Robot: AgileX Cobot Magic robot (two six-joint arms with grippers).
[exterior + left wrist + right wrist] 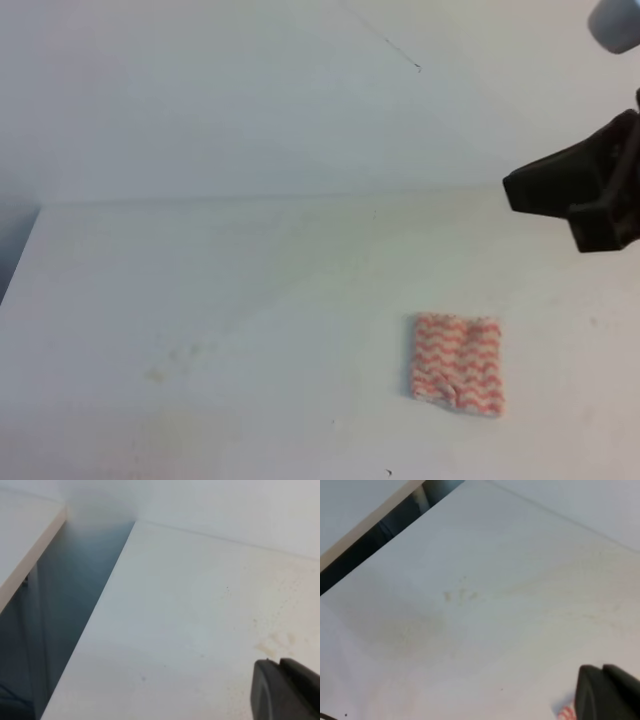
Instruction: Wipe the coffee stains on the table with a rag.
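The rag (457, 363), red-orange and white zigzag cloth, lies flat on the white table (250, 280) at the right front, with nothing holding it. My right gripper (512, 189) hangs above and to the right of it, well off the surface, shut and empty. In the right wrist view its dark fingers (607, 695) sit pressed together, with a corner of the rag (566, 713) beside them. My left gripper (278, 690) shows only in the left wrist view, fingers together over bare table. The coffee stains are faintly in view.
Faint pale yellowish smudges (180, 355) mark the table's left front; they also appear as smudges (275, 642) in the left wrist view and smudges (462, 596) in the right wrist view. The table's left edge (20, 250) drops to a dark gap. A white wall stands behind.
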